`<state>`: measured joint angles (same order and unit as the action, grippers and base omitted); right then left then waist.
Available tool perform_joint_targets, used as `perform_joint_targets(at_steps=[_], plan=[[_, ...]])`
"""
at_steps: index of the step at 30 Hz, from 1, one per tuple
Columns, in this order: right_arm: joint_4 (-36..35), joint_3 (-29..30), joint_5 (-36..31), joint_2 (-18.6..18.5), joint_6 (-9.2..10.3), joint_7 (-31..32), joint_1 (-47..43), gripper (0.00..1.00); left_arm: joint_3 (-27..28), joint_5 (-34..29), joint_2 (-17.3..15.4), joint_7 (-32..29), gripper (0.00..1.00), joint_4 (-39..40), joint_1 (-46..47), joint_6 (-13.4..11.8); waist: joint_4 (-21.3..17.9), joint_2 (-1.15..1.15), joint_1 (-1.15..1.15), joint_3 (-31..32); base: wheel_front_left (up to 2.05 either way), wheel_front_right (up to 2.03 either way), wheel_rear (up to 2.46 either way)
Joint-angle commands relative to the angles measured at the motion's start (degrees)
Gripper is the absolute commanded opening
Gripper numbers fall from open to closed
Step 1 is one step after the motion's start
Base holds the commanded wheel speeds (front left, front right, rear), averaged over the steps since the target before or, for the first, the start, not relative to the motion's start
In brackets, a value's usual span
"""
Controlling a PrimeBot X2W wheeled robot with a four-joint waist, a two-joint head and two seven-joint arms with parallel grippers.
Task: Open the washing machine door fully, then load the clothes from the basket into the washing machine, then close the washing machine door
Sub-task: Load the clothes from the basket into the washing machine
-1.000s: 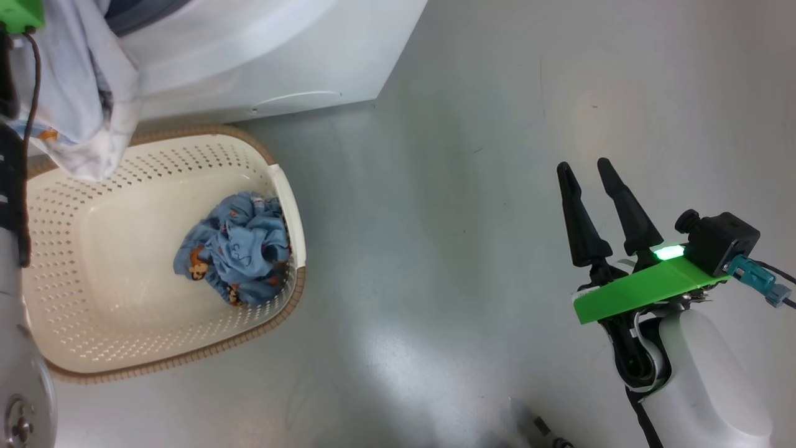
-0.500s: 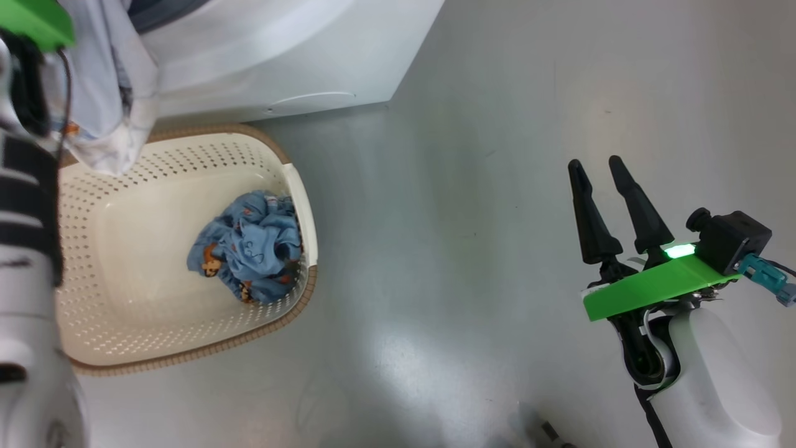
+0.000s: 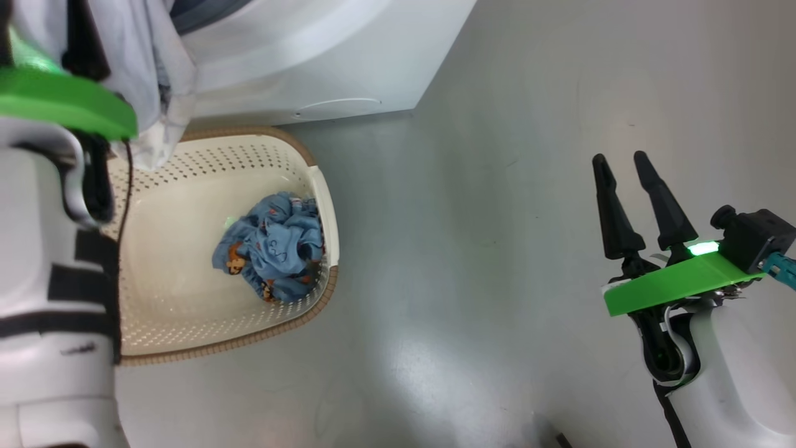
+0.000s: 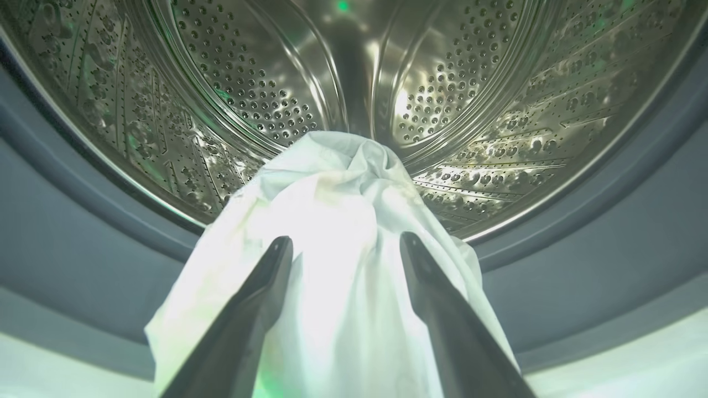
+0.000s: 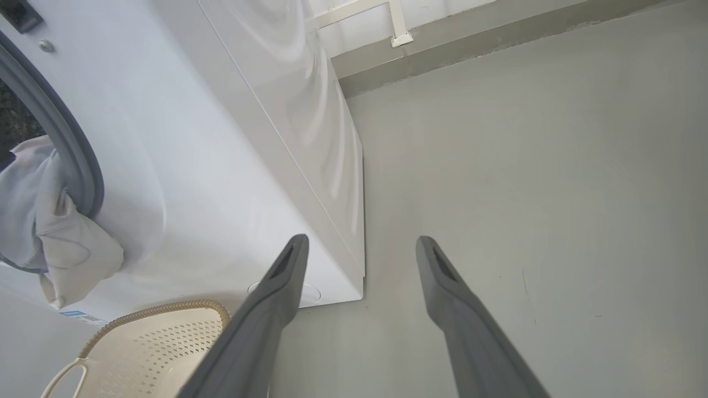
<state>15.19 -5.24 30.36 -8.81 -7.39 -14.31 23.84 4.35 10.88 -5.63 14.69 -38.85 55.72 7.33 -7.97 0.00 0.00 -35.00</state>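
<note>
1. At the mouth of the big white front-loading washing machine, the left gripper points into the perforated steel drum. Its two dark fingers are spread wide apart and clamp nothing.
2. The pale white-blue soft garment lies between and beneath those fingers. Its upper end reaches just past the drum's lip, and the rest drapes over the grey-blue rubber gasket. In the right wrist view it hangs down the machine's white front, above the basket.
3. The small cream perforated plastic basket with the brown woven-look rim stands on the grey floor just in front of the machine. The medium blue garment with orange cartoon prints lies crumpled inside it, against the wall on the robot's right.
4. The right gripper hovers over bare floor, well apart from the basket, with its fingers apart and empty.
5. The step in hand appears to be loading. One garment is at the opening but only partly inside, and the other waits in the basket.
6. The next move probably calls for the left gripper to push or re-grasp the hanging cloth and carry it deeper, so that it cannot slide back out or be caught. After that comes the reach down for the blue garment, and closing the round door comes last.
</note>
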Motion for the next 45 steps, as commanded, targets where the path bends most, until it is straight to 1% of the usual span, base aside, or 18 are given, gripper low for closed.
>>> perform_joint_targets(at_steps=[1, 14, 19, 20, 27, 30, 38, 45], plan=[[-1.45, -0.77, -0.54, -0.45, -0.1, -0.69, -1.58, 1.0, 0.97, -0.54, -1.68, 0.31, 1.0, 2.54, -2.15, 0.14, 0.34, 0.0, 0.0, 0.09, 0.0, 0.0, 0.0], [-1.78, 0.43, -0.96, -1.67, -0.1, -0.69, -2.6, 1.0, 2.86, -0.05, 1.27, 0.31, 1.0, 15.72, -17.59, 0.15, 2.04, 0.0, 0.0, 1.03, 0.0, 0.0, 0.0], [-1.69, 0.49, -0.92, -1.99, -0.1, -0.69, -2.78, 1.0, 4.14, -0.45, 1.95, 0.31, 1.0, 20.01, -23.92, 0.15, 2.29, 0.0, 0.0, 1.38, 0.0, 0.0, 0.0], [-1.69, 0.49, -0.92, -1.99, -0.1, -0.69, -2.78, 1.0, 4.14, -0.45, 1.95, 0.31, 1.0, 20.01, -23.92, 0.15, 2.29, 0.0, 0.0, 1.38, 0.0, 0.0, 0.0], [-1.8, 0.81, -0.93, -2.44, -0.1, -0.69, -2.99, 1.0, 5.08, -0.45, 2.61, 0.31, 1.0, 25.27, -31.63, 0.15, 2.61, 0.0, 0.0, 1.36, 0.0, 0.0, 0.0], [-1.75, 0.75, -0.95, -2.55, -0.1, -0.69, -2.98, 1.0, 5.08, -0.13, 2.7, 0.31, 1.0, 27.37, -34.2, -0.37, 2.59, 0.0, 0.0, 1.42, 0.0, 0.0, 0.0], [-1.74, 0.72, -1.0, -2.7, -0.1, -0.69, -2.72, 1.0, 3.52, 1.53, 2.74, 0.31, 1.0, 30.28, -36.93, -2.09, 2.62, 0.0, 0.0, 1.36, 0.0, 0.0, 0.0], [-1.76, 0.62, -1.03, -2.58, -0.1, -0.69, -2.71, 1.0, 2.66, 3.09, 2.74, 0.31, 1.0, 29.12, -36.36, -2.45, 2.5, 0.0, 0.0, 1.31, 0.0, 0.0, 0.0]])
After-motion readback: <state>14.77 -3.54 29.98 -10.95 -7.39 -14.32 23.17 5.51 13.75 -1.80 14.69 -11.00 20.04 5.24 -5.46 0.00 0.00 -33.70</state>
